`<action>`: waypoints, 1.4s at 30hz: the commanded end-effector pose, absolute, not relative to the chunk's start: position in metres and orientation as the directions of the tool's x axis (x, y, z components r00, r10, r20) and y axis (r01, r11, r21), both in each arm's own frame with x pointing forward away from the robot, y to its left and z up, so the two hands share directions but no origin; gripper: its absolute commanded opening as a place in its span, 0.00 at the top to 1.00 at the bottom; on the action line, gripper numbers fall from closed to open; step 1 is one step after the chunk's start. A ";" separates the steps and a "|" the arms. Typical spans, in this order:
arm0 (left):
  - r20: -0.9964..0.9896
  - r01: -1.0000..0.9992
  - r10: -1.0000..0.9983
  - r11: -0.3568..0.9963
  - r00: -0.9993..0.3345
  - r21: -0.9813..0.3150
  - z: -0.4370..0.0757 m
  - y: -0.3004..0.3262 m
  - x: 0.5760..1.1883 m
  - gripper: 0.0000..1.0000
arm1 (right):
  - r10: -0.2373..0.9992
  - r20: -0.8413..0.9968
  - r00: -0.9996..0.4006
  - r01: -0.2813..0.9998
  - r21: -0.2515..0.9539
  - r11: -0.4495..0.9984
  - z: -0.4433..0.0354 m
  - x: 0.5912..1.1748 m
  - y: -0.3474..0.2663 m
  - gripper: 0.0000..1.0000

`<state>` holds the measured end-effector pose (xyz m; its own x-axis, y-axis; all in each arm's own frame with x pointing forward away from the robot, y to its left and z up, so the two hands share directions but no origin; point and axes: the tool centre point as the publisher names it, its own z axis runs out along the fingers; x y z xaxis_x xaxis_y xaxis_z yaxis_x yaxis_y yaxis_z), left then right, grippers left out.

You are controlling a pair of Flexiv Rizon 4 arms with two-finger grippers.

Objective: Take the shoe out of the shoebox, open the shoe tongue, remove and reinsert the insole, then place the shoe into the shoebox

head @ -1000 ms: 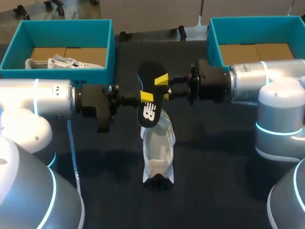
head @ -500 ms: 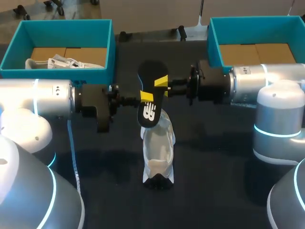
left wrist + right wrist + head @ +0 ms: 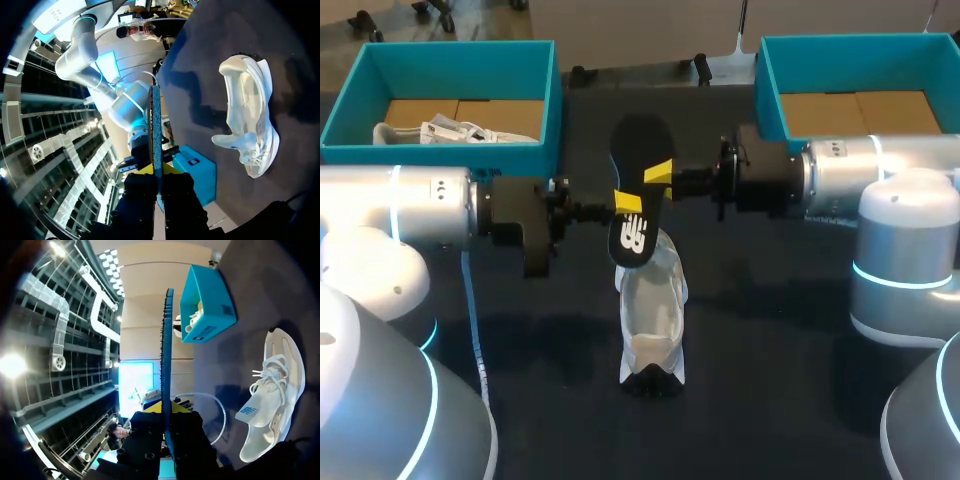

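Note:
A black insole (image 3: 638, 190) with a white logo is held upright in the air, just above the toe end of the white shoe (image 3: 653, 320) lying on the dark table. My left gripper (image 3: 628, 202) is shut on the insole's left edge and my right gripper (image 3: 660, 172) on its right edge. The left wrist view shows the insole (image 3: 155, 125) edge-on, rising from between that gripper's (image 3: 159, 176) fingers, with the shoe (image 3: 250, 115) off to one side. From the right wrist, the insole (image 3: 166, 355) likewise stands edge-on in that gripper (image 3: 166, 416), beside the shoe (image 3: 272, 395).
A teal shoebox (image 3: 542, 90) at the back left holds another white shoe (image 3: 450, 130). A second teal shoebox (image 3: 770, 80) stands at the back right, partly behind my right arm. A pale cable (image 3: 475, 330) lies on the table near my left arm.
My right gripper's fingers have come together on the insole's right edge. The left gripper, the insole and the shoe have stayed where they were.

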<state>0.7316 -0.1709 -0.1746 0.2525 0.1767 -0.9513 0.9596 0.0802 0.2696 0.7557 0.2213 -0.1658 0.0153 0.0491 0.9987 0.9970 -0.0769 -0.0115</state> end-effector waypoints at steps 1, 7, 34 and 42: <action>-0.951 0.959 0.176 0.084 0.255 0.272 -0.176 -0.172 0.730 1.00 | 0.050 0.999 0.011 0.997 -0.007 -0.082 -0.166 0.755 0.223 1.00; -0.959 0.965 0.172 0.093 0.226 0.244 -0.174 -0.169 0.732 0.35 | 0.051 0.999 0.004 0.998 -0.001 -0.068 -0.166 0.755 0.224 1.00; -0.863 0.988 0.483 -0.031 0.146 0.150 -0.178 -0.097 0.732 0.00 | 0.110 0.994 0.013 1.000 -0.014 0.009 -0.190 0.745 0.225 1.00; -0.810 0.994 0.584 0.039 0.059 0.100 -0.145 -0.083 0.763 0.00 | 0.110 0.994 0.013 1.000 -0.014 0.009 -0.190 0.745 0.225 1.00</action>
<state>0.7549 -0.0844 -0.1686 0.0784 0.5092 -0.8571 0.9903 0.0589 0.1256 0.7451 0.2236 -0.1902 0.0118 0.1073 0.9942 0.9999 0.0100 -0.0129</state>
